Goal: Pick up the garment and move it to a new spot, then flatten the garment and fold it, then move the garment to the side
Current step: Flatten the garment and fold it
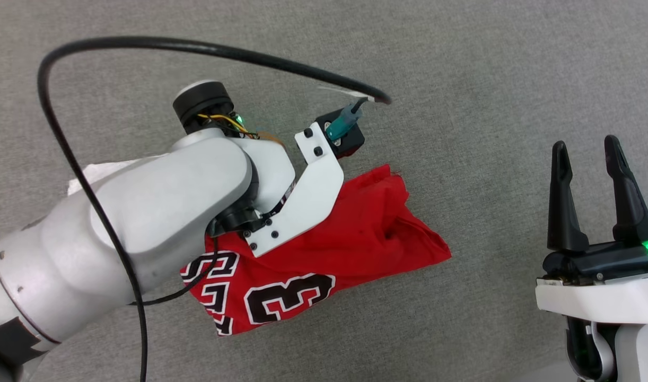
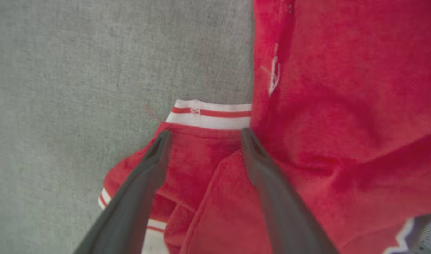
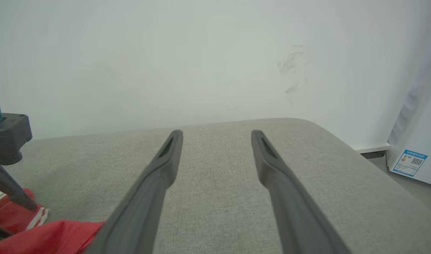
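Two grippers, both spread wide, and neither is holding anything. In your head view the right gripper (image 1: pixel 586 143) sits at 4 o'clock. Its two dark fingers are over the bare grey woven surface (image 1: pixel 488 79), well apart from the cloth. The pale silver left forearm (image 1: pixel 143 223) enters from 8 o'clock and covers part of the one crumpled red fabric T-shirt (image 1: pixel 366 239), which lies from centre to 6 o'clock with black-and-white lettering showing.

In the left wrist view the left gripper (image 2: pixel 205 135) has its tips over red cloth, just below a white-and-red striped band (image 2: pixel 212 116). A second band (image 2: pixel 102 199) is at 8 o'clock. I can't tell whether the tips touch. There is one small white emblem (image 2: pixel 273 76) at 1 o'clock.

One black cable (image 1: pixel 196 48) arcs across 11 to 12 o'clock in the head view. Farthest off in the right wrist view are the white wall (image 3: pixel 201 53) and one white box with a blue label (image 3: pixel 411 162) at 3 o'clock.
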{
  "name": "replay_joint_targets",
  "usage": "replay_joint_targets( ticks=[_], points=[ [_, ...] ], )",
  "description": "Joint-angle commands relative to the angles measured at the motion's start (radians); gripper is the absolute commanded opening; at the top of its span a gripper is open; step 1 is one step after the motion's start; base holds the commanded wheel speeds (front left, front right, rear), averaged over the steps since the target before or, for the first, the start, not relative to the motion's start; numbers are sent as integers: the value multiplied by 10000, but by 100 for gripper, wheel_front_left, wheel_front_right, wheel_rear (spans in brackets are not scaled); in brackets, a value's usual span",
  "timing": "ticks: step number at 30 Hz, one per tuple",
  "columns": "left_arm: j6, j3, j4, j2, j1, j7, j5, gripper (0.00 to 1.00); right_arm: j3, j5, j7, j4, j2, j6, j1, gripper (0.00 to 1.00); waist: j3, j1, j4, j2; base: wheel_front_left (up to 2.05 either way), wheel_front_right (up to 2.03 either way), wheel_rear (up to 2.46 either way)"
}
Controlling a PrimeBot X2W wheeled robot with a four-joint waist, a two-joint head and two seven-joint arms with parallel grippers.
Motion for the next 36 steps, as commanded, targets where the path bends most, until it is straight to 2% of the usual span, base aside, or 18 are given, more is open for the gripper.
replay_joint_targets(
  ticks=[1, 7, 12, 13, 14, 17, 24, 30, 36],
  points=[
    [5, 11, 20, -3, 226, 41, 89, 100, 37, 63, -19, -27, 9, -3, -126, 100, 199, -1, -139, 0, 0, 0, 0],
    [7, -55, 110, 47, 485, 202, 898, 100, 112, 135, -19, -8, 9, -3, -272, 100, 470, -1, -237, 0, 0, 0, 0],
    [16, -158, -72, 282, 1053, 1278, 1183, 100, 163, 141, -19, -7, 9, -3, -354, 100, 593, -1, -292, 0, 0, 0, 0],
    [15, -177, -84, 325, 1118, 1232, 1099, 44, 161, 144, -19, -2, 9, -3, -356, 100, 596, -1, -291, 0, 0, 0, 0],
    [15, -176, -40, 310, 1083, 952, 1002, 0, 145, 142, -19, 12, 11, -3, -342, 100, 586, -1, -272, 0, 0, 0, 0],
    [13, -130, -71, 101, 794, 285, 1122, 0, 97, 71, -19, 94, 9, -3, -155, 100, 395, -1, -99, 0, 0, 0, 0],
    [14, 14, -389, -19, -123, -2574, 1123, 0, 32, -260, -19, 192, 9, -3, 249, 100, -593, -1, 590, 0, 0, 0, 0],
    [14, 15, -933, 535, -423, -4704, 1080, 0, -67, -474, -19, 256, 8, -3, 664, 100, -1525, -1, 1102, 0, 0, 0, 0],
    [16, 15, -1154, 1183, -595, -5908, 760, 0, -164, -580, -19, 274, 9, -3, 1088, 100, -2161, -1, 1482, 0, 0, 0, 0]
  ],
)
